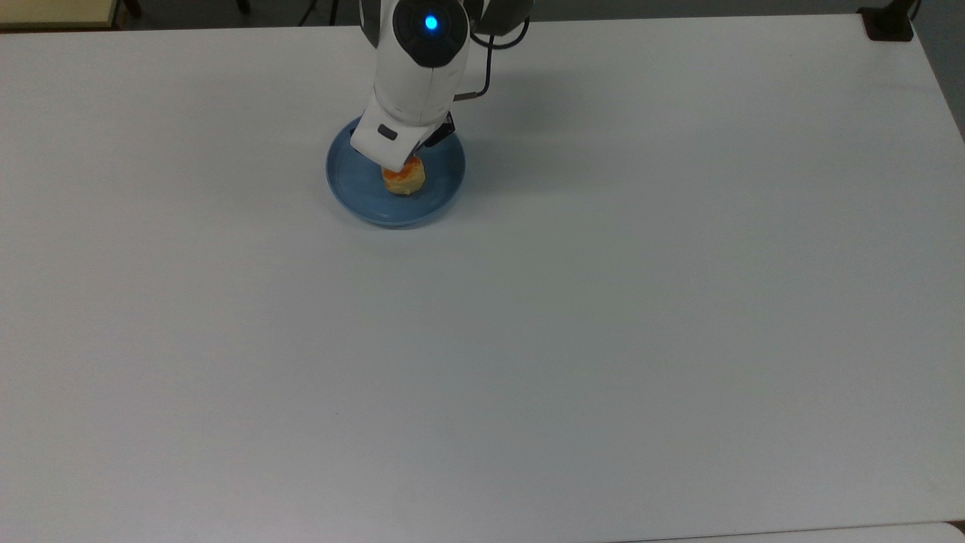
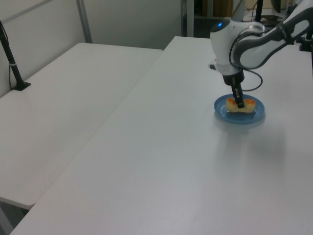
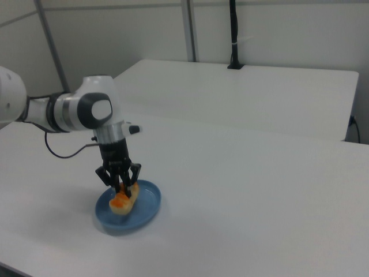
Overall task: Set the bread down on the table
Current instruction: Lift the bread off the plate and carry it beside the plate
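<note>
A white robot arm (image 3: 69, 109) reaches down over a round blue plate (image 1: 354, 185) that sits on a large white table (image 1: 528, 339), toward the far edge in the top view. On the plate lies the bread (image 3: 123, 201), a small pale-yellow loaf piece with orange-brown glazed humps (in the top view the arm's wrist covers most of it, leaving one end showing). The gripper (image 3: 120, 187) points straight down at the middle of the loaf, and in the right view its dark fingers (image 3: 133, 173) straddle the bread, one on each side. Whether they are pressing on the loaf or merely standing beside it cannot be told. The bread rests on the plate, not on the bare tabletop. A second white table (image 2: 63, 112) stands alongside, at the left view's left.
</note>
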